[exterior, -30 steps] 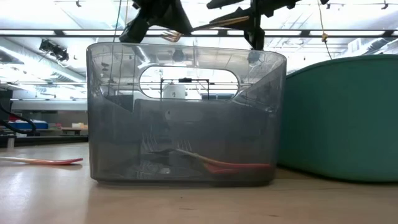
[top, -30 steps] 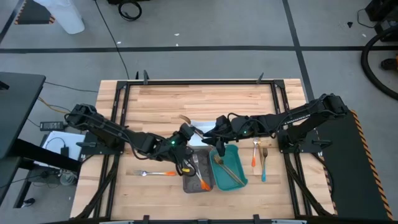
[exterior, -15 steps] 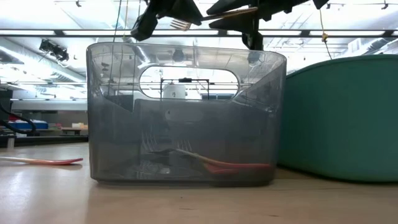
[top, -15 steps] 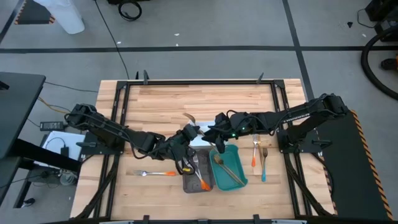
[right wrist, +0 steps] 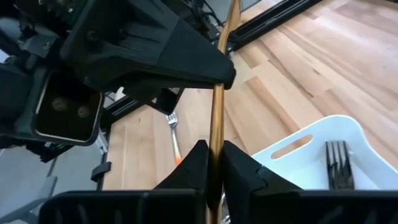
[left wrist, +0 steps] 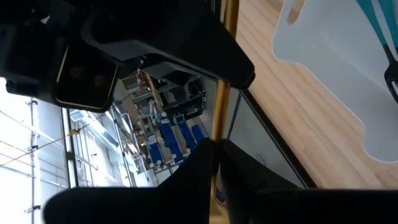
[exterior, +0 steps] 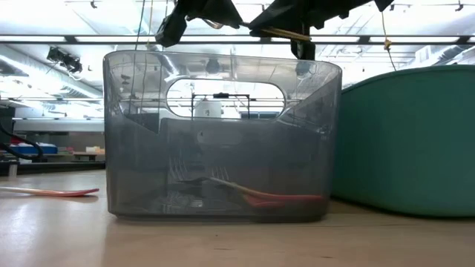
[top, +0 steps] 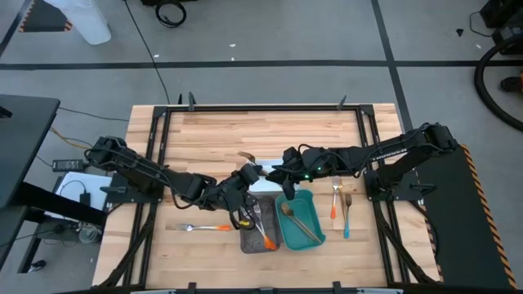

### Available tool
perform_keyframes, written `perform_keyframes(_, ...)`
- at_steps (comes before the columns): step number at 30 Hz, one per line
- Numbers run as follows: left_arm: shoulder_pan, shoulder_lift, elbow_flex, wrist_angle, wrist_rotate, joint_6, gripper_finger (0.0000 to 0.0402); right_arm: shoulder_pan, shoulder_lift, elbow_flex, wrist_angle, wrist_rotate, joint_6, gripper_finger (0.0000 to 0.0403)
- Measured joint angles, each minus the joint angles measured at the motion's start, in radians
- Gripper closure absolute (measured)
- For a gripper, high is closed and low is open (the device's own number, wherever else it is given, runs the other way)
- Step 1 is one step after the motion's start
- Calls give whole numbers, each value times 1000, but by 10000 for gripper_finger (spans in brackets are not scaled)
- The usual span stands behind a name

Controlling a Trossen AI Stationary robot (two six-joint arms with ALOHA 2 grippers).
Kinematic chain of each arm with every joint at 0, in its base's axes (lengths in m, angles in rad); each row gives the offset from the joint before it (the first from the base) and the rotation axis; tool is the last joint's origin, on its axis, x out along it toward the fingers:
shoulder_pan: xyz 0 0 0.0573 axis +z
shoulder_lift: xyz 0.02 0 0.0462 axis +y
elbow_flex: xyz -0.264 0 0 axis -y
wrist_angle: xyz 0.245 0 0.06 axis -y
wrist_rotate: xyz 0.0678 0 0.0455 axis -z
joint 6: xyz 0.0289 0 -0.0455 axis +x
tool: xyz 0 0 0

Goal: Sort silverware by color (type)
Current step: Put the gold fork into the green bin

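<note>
Fingers of the right gripper (right wrist: 211, 163) are clamped on the handle of a gold fork (right wrist: 219, 93), held in the air above the white tray (right wrist: 311, 149). The left gripper (left wrist: 216, 160) pinches the same gold fork from the other side, so both arms meet over the table's middle. Below sit a grey tray (top: 260, 229) with an orange-handled piece (exterior: 278, 198) and a teal tray (top: 302, 216).

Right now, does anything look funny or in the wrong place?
No. Both grippers pinch one gold fork in mid-air above the trays: the left gripper and the right gripper each grip it. An orange-handled fork also lies on the table.
</note>
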Motion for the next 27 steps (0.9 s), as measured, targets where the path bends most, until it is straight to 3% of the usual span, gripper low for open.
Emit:
perform_keyframes(13, -51, 0, 0, 9, 38, -179, 279, -7, 1, 0, 0, 39, -1, 368)
perform_keyframes(23, -138, -3, 0, -128, 37, -449, 280, 30, 1, 0, -178, 39, 124, 366)
perform_keyframes(27, -163, -4, 0, -244, 125, -616, 283, 65, 1, 0, -251, 39, 193, 365)
